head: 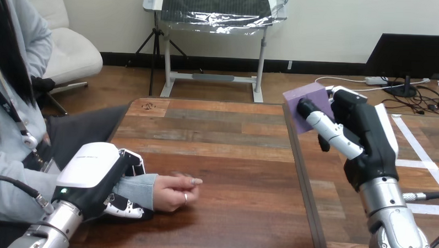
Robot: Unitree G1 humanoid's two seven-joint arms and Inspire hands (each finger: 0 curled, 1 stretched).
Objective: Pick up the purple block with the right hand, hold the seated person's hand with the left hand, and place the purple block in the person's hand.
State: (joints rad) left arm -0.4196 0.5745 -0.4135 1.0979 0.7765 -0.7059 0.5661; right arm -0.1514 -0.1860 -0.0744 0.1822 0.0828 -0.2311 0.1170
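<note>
at lower left the left hand (pixel 97 177), a smooth white shell over black, is curled round the person's wrist (pixel 140 188): its fingers lie over the soft knit sleeve and its thumb hooks beneath. just to the right the person's hand (pixel 175 193) rests on the table (pixel 222 135), fingers loosely bent and pointing right. the table is made of matte wooden planks in mixed browns, with grain running left to right and a dark strip along its right edge. a stretch of bare tabletop lies between the person's hand and the block (pixel 305 102), well apart. the block is purple, matte and flat-faced with sharp corners. it is raised off the table above that right edge and tilted, one corner facing left. its long axis cannot be told, as the far end is covered. the right hand (pixel 365 137) pinches it, thumb across the front face and fingers behind.
</note>
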